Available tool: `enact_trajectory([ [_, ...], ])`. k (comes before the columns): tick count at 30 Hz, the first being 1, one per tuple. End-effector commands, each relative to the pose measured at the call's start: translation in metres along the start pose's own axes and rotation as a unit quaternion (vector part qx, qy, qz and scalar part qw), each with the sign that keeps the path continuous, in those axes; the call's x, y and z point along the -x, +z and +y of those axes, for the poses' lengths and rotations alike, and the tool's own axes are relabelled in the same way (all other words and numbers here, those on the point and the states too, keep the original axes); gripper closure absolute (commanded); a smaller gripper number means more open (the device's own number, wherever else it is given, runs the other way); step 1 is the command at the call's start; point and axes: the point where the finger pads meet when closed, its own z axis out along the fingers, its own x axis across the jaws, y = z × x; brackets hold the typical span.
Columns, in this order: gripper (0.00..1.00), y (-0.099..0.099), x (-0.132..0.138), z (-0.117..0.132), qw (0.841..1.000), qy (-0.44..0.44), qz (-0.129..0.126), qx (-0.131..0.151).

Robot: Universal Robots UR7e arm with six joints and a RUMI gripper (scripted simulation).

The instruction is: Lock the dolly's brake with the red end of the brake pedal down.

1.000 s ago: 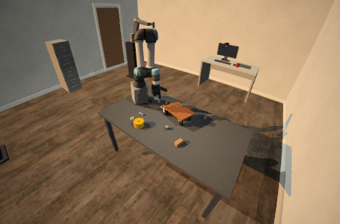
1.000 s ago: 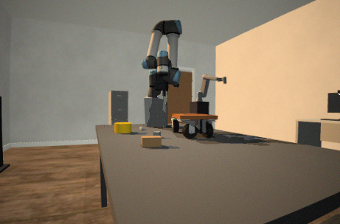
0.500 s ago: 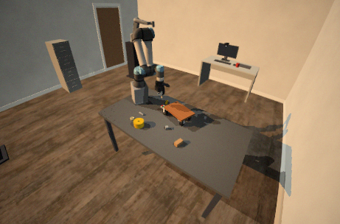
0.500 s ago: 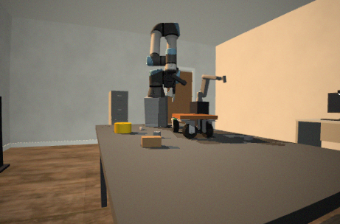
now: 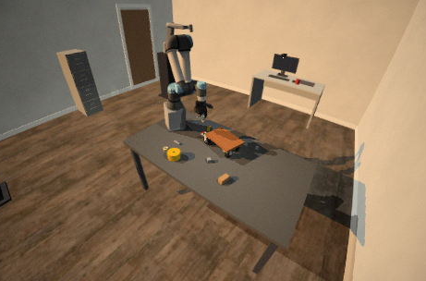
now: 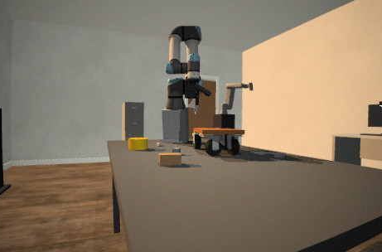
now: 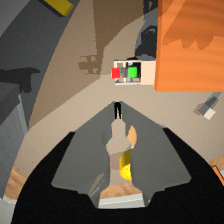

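A dark wood plank floor [image 5: 80, 217] fills the lower frame. The grey wall [image 5: 30, 55] at upper left holds a brown door [image 5: 138, 45], with a grey filing cabinet [image 5: 80, 82] nearby. Beige walls [image 5: 288, 32] back a pale desk [image 5: 288, 85] carrying a monitor [image 5: 285, 63].

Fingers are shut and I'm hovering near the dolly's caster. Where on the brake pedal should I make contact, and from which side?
Don't grip it; press. The brake pedal juts out past the orange deck, so it is open from above. Bring the closed gripper straight down onto the red end, the end farther from the deck, not the green end. The dolly stands on its wheels, so no lifting seems needed.
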Motion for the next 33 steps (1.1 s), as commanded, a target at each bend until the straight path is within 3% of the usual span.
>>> enact_trajectory([
  [1, 1.0, 0.013, -0.001, 0.0, 1.0, 0.0, 0.0, 0.0],
  [7, 1.0, 0.036, 0.0, 0.0, 1.0, 0.0, 0.0, 0.0],
  [33, 1.0, 0.036, 0.0, 0.0, 1.0, 0.0, 0.0, 0.0],
])
